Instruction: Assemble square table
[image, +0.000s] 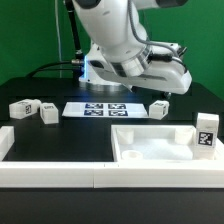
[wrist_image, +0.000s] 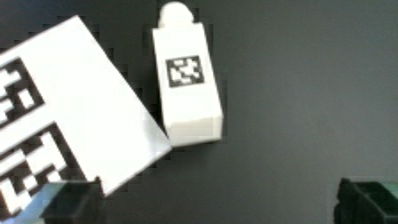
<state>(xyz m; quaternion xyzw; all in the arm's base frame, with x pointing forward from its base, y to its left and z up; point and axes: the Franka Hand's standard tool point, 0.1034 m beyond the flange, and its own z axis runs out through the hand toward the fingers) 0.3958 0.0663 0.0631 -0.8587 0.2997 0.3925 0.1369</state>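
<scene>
Hovering two-finger gripper wrist-down over small white tagged plastic block leg, which is lying flat just beside the marker board. Spreading fingers wide, gripping nothing; probably lining up a pick. White square tray-like plastic tabletop sitting near the marker board, rim up, probably awaiting legs.

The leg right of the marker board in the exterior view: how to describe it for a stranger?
Find the marker board in the middle of the black table. Past its end on the exterior view's right lies a small white tagged leg. It lies alone; two more legs lie together past the opposite end.
</scene>
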